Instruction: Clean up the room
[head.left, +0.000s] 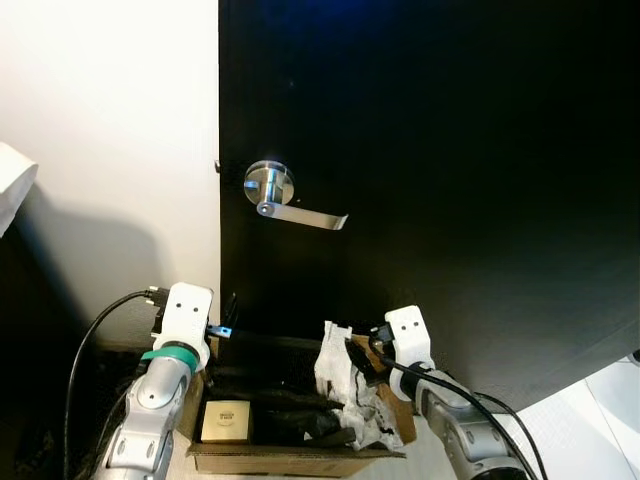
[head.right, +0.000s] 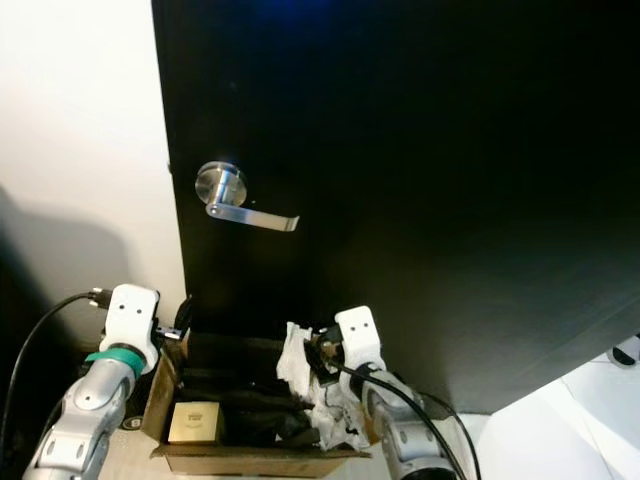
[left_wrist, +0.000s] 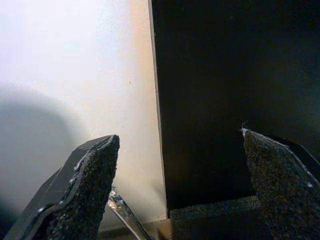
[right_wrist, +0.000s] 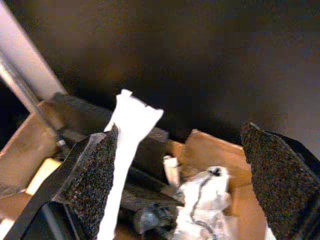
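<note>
A cardboard box (head.left: 290, 455) sits low between my two arms, right in front of a black door (head.left: 450, 150). It holds crumpled white paper (head.left: 345, 385), black foam pieces (head.left: 290, 420) and a small tan carton (head.left: 226, 420). My left gripper (head.left: 226, 318) is at the box's left rear corner, its fingers (left_wrist: 95, 170) spread wide and open, framing wall and door. At the box's right side, my right gripper (head.left: 362, 362) is beside the white paper (right_wrist: 127, 145), also open with nothing clamped between its fingers (right_wrist: 92, 175).
The door has a silver lever handle (head.left: 290, 208) at mid height. A white wall (head.left: 110, 120) stands left of the door. A black cable (head.left: 90, 340) loops by my left arm. Pale floor (head.left: 610, 400) shows at the lower right.
</note>
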